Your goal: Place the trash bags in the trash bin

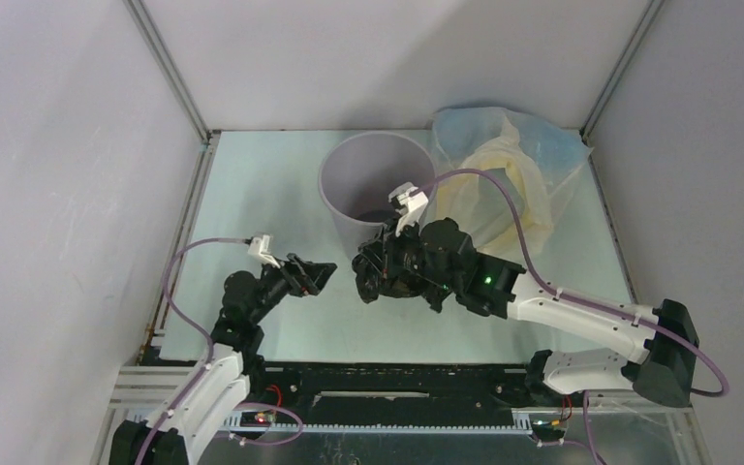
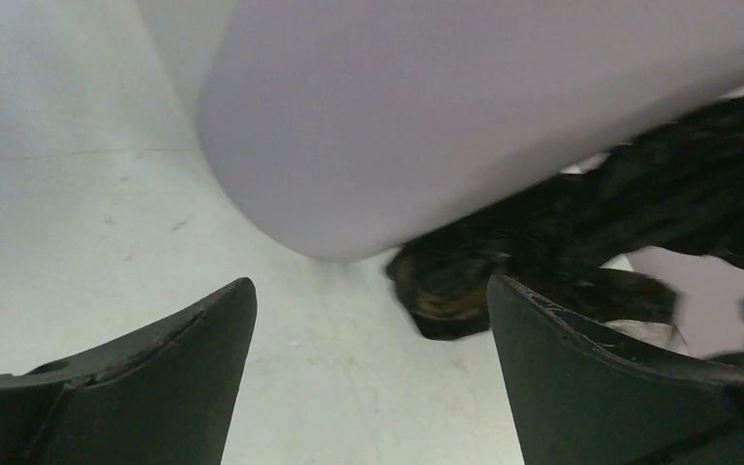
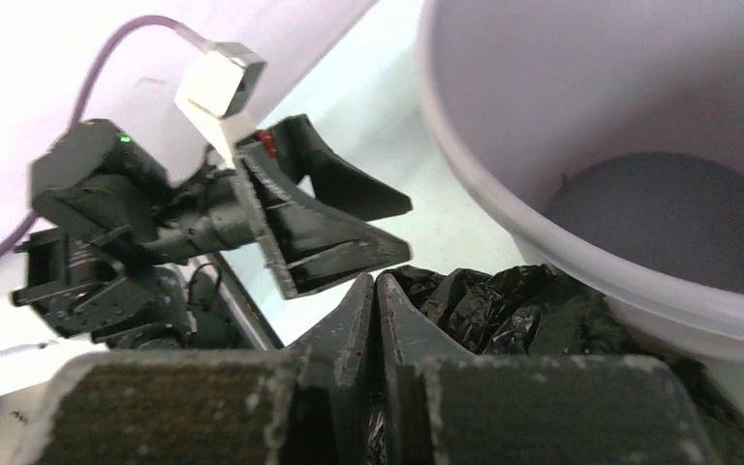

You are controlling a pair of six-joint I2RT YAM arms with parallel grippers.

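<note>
The pale grey-lavender trash bin [image 1: 373, 179] stands upright at the middle back of the table. Its wall fills the top of the left wrist view [image 2: 446, 116], and its open inside shows in the right wrist view [image 3: 581, 126]. My right gripper [image 3: 376, 283] is shut on the crinkled black trash bag [image 3: 504, 305], high against the bin's near side [image 1: 366, 279]. The bag hangs bunched beside the bin. My left gripper [image 2: 368, 300] is open and empty, just left of the bag [image 1: 322, 276], fingertips pointing at it.
A translucent yellowish and pale-blue plastic bag [image 1: 509, 174] lies right of the bin at the back. Grey walls enclose the table on the left, back and right. The right arm's purple cable [image 1: 504, 194] arcs over that bag.
</note>
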